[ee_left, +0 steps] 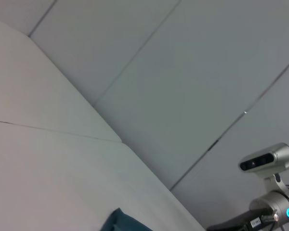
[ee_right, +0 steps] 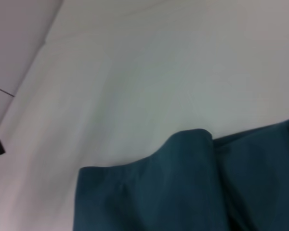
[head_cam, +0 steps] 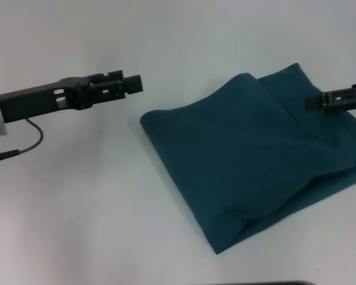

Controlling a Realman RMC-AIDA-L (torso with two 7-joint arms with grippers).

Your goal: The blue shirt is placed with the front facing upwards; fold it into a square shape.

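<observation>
— Left gripper first: where is it?

— Hovering over bare table, well left of the shirt, pointing toward it. Its fingers look pressed together on nothing, though from the head view I can't be quite sure.

— And the shirt?

— Right of centre, already folded into a rough, thick square with no lettering showing. One corner points at the robot, the far corner toward the back right. Its left edge faces the left gripper across a clear gap.

— The right gripper?

— Over the shirt's far right part, much the nearer of the two. Whether it touches the cloth, or whether its fingers are apart or together, I cannot tell.

— So any last tidying?

— Probably falls to the right arm; the left would have to cross that gap first.
</observation>
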